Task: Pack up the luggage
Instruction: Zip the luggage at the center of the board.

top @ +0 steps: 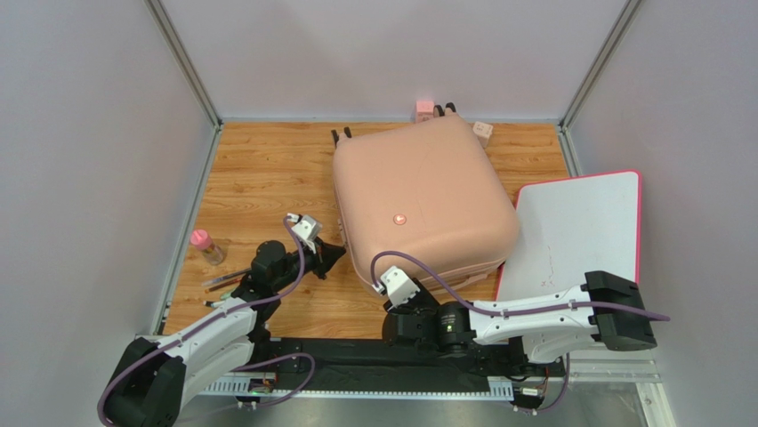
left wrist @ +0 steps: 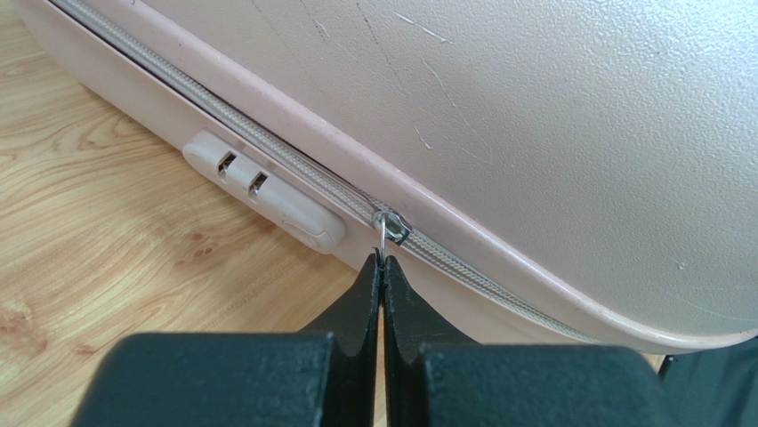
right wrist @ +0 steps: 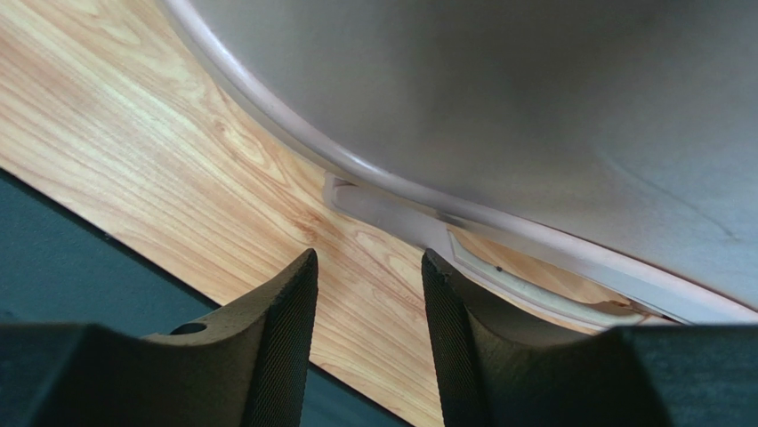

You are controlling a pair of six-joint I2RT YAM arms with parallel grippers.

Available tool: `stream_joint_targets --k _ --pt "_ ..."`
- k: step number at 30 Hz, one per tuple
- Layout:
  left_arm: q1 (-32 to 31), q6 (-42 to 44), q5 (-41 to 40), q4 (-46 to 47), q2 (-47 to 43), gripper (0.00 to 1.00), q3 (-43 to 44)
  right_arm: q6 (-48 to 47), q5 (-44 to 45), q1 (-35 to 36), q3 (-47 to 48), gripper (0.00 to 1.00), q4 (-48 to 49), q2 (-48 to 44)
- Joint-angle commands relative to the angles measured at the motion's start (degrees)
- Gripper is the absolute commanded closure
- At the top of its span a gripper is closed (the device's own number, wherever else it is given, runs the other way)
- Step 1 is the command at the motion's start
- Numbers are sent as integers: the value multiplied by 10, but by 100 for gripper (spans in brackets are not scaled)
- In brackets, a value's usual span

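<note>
Luggage (top: 425,200) lies shut and flat on the wooden table (top: 267,178), towards the far right, pink shell upward with its small round emblem (top: 398,219) showing. Its near right corner meets the white board with a pink rim (top: 578,222). A pink-capped bottle (top: 206,246) stands near the table's left edge, and two small pink blocks (top: 424,109) (top: 483,132) sit by the far edge. The left arm (top: 213,334) reaches to the case's near left side; the right arm (top: 534,320) bends in at its near edge.

From the left wrist, the zipper (left wrist: 267,147) runs along the seam past a pale lock block (left wrist: 267,191) with two slots. The left jaws are clenched on the thin metal zipper pull (left wrist: 383,242), which hangs from the slider (left wrist: 394,226) just beyond the lock.

From the right wrist, the right jaws stand parted with only bare table between them, just short of the shell's rounded lower edge. Under that edge sits a pale strip (right wrist: 498,267), possibly a handle; it is too blurred to be sure.
</note>
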Motion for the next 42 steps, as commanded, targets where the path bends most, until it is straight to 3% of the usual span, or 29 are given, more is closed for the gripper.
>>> stream_joint_targets --k 1,11,16,23,30,42 --pt "-2 19 -3 7 -5 100 19 20 91 1 -2 52 -2 2" --pt "-2 18 -7 -5 -15 100 19 1 111 -5 -34 44 16 -77" --pt "-2 17 -11 -17 -30 100 18 -12 61 -46 -48 36 37 -96" --pt "-2 16 -8 -21 -34 100 18 -38 -9 -69 -64 35 59 -126" --pt "-2 15 -17 -29 -55 100 12 -101 -130 -119 -71 36 107 -113" --pt "-1 21 -17 -39 -69 100 11 -216 -226 -145 -51 37 166 -41"
